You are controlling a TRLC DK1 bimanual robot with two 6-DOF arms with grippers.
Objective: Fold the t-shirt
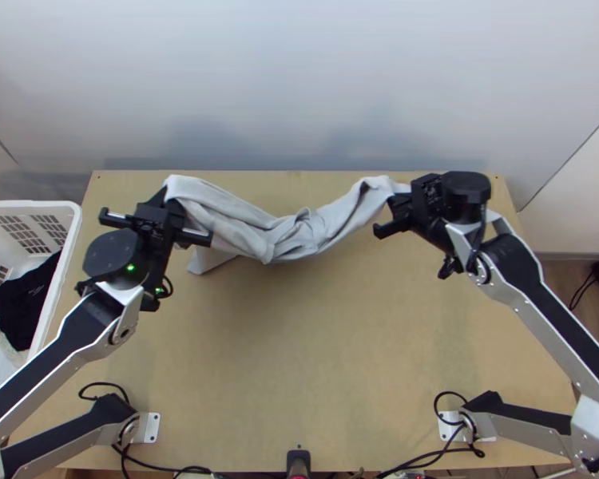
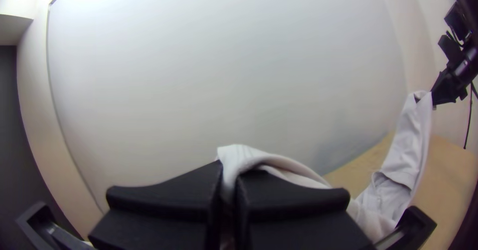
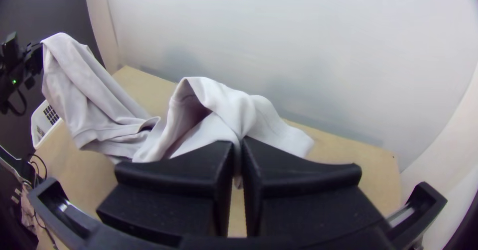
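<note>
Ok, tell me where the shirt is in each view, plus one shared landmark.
Top view: shirt, between left gripper and right gripper, over the table's far half.
Left wrist view: shirt, from left gripper out to right gripper.
Right wrist view: shirt, from right gripper out to left gripper.
Shared landmark: table.

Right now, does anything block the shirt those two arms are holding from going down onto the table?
Nothing visible does: the t-shirt sags between the left gripper and right gripper, both shut on it, over the table.
</note>
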